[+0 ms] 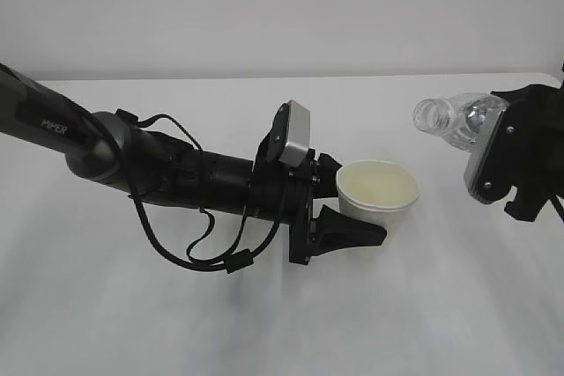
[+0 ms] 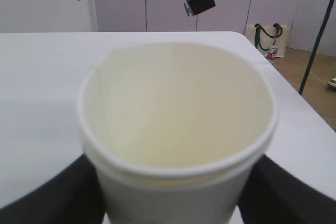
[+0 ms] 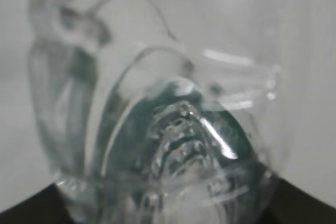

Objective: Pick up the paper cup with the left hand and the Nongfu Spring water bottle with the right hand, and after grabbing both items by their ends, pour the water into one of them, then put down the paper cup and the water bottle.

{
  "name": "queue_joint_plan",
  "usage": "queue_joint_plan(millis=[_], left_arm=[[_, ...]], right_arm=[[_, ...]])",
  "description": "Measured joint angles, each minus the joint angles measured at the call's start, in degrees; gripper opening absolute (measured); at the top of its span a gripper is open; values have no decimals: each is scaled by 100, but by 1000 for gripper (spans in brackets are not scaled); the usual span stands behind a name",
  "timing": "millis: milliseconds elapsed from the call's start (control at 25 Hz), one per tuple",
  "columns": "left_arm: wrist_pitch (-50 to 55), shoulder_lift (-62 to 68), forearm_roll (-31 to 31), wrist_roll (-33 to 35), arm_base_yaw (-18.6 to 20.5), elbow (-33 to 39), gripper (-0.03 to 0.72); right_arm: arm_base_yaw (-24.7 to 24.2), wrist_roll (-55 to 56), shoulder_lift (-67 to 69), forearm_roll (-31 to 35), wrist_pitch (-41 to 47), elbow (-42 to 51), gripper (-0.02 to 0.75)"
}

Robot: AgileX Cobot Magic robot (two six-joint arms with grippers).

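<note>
so, starting at the left hand: clamped round the lower part of the paper cup, one finger showing in front of the cup and one tucked behind it. holding it upright over the white table, mouth up; whether the base is touching the tabletop or just clear of it, can't tell. left wrist view looking straight into the cup: pale yellowish inside, no obvious water in there, though a thin clear layer would be hard to spot.

over on the right hand: gripping the nongfu spring water bottle by its bottom end, jaws closed on it. bottle tipped well over, nearly lying flat, open capless neck pointing left toward the cup. neck sitting above and to the right of the cup rim, near but not over it as far as the exterior view shows. right wrist view just a blurry close-up of the bottle's base with a hint of the green label, dark fingers at the bottom corners. can't really make out any water level inside, and no stream leaving the neck.

progress-wise, probably: both pickups done, both held by their ends. pouring either just about to start or barely lined up. still to go: bringing the neck over the cup, the pour itself, then setting both down.
</note>
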Motion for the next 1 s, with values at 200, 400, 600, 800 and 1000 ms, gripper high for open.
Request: queue_joint_plan(millis=[200, 400, 600, 800, 1000], left_arm=[[0, 0, 0, 74, -96, 0, 494], [0, 0, 14, 87, -166, 0, 492], [0, 0, 14, 93, -166, 0, 492], [0, 0, 14, 93, -166, 0, 492], [0, 0, 14, 93, -166, 0, 491]], right_arm=[[0, -79, 0, 0, 0, 0, 428], [0, -480, 0, 0, 0, 0, 428], [0, -701, 0, 0, -11, 0, 428], [0, -946, 0, 0, -57, 0, 428], [0, -983, -4, 0, -117, 0, 428]])
